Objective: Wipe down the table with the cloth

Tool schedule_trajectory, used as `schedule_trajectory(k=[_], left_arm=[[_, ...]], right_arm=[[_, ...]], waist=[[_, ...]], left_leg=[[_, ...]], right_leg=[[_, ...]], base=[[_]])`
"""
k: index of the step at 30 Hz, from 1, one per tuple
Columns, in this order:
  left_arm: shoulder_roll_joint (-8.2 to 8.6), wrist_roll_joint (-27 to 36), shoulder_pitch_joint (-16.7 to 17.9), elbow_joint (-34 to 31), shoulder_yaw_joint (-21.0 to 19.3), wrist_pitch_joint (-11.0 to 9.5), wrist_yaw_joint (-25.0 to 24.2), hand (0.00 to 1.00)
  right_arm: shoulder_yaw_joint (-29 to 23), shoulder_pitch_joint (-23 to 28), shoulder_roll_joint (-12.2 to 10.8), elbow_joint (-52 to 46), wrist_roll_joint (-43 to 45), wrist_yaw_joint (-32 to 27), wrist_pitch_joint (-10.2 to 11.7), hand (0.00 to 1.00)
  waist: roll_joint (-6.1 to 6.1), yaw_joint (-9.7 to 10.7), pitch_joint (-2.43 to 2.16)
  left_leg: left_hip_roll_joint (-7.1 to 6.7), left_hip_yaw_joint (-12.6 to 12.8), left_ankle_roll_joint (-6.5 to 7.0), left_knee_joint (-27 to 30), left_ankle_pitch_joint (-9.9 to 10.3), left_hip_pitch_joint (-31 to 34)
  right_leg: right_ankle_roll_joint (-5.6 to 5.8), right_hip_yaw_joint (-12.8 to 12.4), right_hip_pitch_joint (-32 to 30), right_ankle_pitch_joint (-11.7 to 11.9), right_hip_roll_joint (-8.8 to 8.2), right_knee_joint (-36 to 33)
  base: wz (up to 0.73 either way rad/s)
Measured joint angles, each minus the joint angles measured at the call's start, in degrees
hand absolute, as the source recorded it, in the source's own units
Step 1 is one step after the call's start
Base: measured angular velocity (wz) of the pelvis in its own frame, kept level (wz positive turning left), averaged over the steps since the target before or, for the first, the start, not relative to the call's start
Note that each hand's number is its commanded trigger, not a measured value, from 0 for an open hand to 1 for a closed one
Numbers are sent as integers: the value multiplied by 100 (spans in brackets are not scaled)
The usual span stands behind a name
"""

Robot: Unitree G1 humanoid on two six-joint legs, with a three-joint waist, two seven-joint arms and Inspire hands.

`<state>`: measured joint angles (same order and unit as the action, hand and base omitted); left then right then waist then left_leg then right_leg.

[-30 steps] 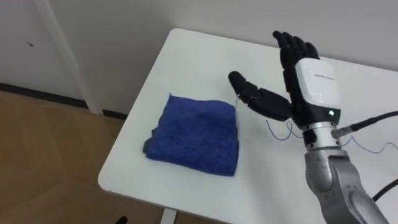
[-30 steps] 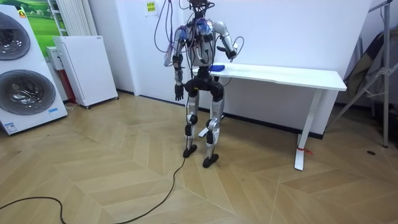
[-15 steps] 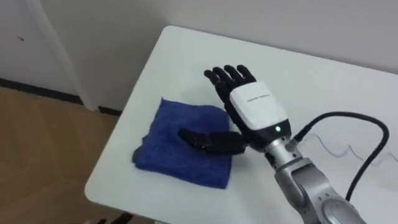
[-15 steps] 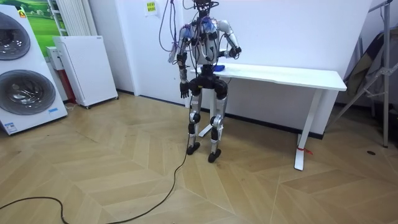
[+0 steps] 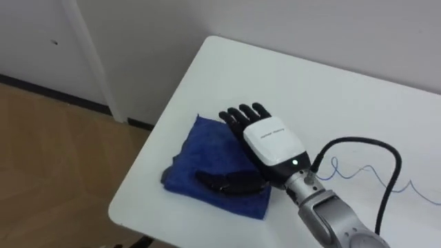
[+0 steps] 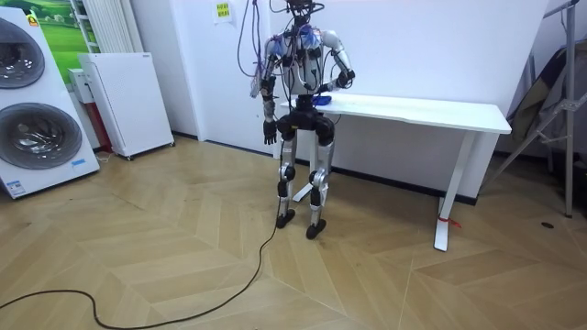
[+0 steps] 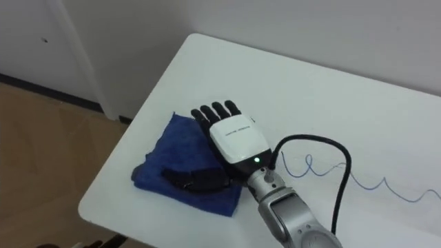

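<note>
A folded blue cloth lies near the left end of the white table. My right hand rests flat on top of the cloth, open, fingers straight and pointing away from me, thumb stretched over the cloth's near part. Thin blue scribbled lines mark the tabletop to the right of the hand. In the room view I stand at the table's left end with my left hand hanging at my side.
The table's left and near edges lie close to the cloth, with wooden floor below. A white wall runs behind. In the room view a white cabinet and washing machines stand far to the left.
My right hand has swung left from above the bare table and come down flat on the blue cloth. The head camera shifted a little. My feet moved closer to the table.
</note>
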<state>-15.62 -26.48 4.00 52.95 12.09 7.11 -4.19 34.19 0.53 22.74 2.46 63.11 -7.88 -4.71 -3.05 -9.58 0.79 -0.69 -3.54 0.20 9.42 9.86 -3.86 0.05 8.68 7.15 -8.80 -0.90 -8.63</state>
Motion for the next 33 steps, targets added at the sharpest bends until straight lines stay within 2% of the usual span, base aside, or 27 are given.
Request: schedule_trajectory(k=[9, 14, 15, 16, 17, 19, 21, 23, 31, 33], left_arm=[[115, -6, 3, 2, -4, 51, 0, 0], [121, -7, 7, 7, -12, 123, 0, 0], [121, -8, 7, 7, -12, 125, 0, 0], [121, -9, 8, 6, -11, 130, 0, 0], [120, -9, 9, 9, -9, 138, 0, 0], [120, -7, 13, 31, -4, 161, 0, 0], [120, -9, 53, 73, 2, 188, 0, 0], [120, -5, 52, 134, 6, 220, 0, 0], [120, 5, 37, 270, 33, 224, 0, 0], [115, -3, 19, 270, 46, 224, 0, 0]], right_arm=[[43, 165, -40, 143, 52, 83, -82, 0], [42, 202, -41, 143, 85, 187, -188, 0], [41, 214, -40, 143, 88, 192, -204, 30], [41, 238, -39, 141, 92, 225, -234, 82], [40, 261, -36, 141, 92, 250, -242, 100], [40, 281, -36, 141, 91, 265, -241, 100], [36, 284, -36, 136, 92, 221, -242, 100], [-2, 279, -39, 152, 92, 93, -244, 100], [-86, 107, -41, 512, -103, -470, -217, 100], [-116, 126, -49, 523, -243, -475, -130, 100]], waist=[[49, -1, -13], [76, -3, -35], [78, -1, -37], [83, 0, -39], [86, 3, -45], [96, 5, -51], [106, 12, -102], [121, 23, -125], [59, 27, -95], [46, 27, -72]], left_leg=[[-18, 57, 154, 59, 93, 90], [-22, 59, 164, 166, 106, 160], [-23, 59, 163, 189, 107, 171], [-24, 59, 161, 210, 108, 188], [-26, 59, 161, 234, 108, 212], [-29, 66, 158, 243, 105, 221], [-27, 95, 158, 245, 106, 216], [-29, 102, 158, 244, 106, 199], [-99, 63, 221, 348, 147, 174], [-112, 38, 242, 397, 162, 207]], right_leg=[[29, 11, -35, -18, -9, -6], [29, 70, -32, -18, -13, -9], [29, 82, -32, -18, -14, -9], [29, 90, -34, -18, -15, -9], [29, 97, -43, -18, -16, -8], [28, 107, -51, -18, -19, -10], [28, 118, -52, -18, -24, -10], [28, 234, -32, -18, -41, -10], [37, 377, 72, -23, -108, -9], [38, 411, 71, -23, -120, -9]], base=[[0], [0], [0], [0], [0], [-2], [-5], [2], [4], [5]])
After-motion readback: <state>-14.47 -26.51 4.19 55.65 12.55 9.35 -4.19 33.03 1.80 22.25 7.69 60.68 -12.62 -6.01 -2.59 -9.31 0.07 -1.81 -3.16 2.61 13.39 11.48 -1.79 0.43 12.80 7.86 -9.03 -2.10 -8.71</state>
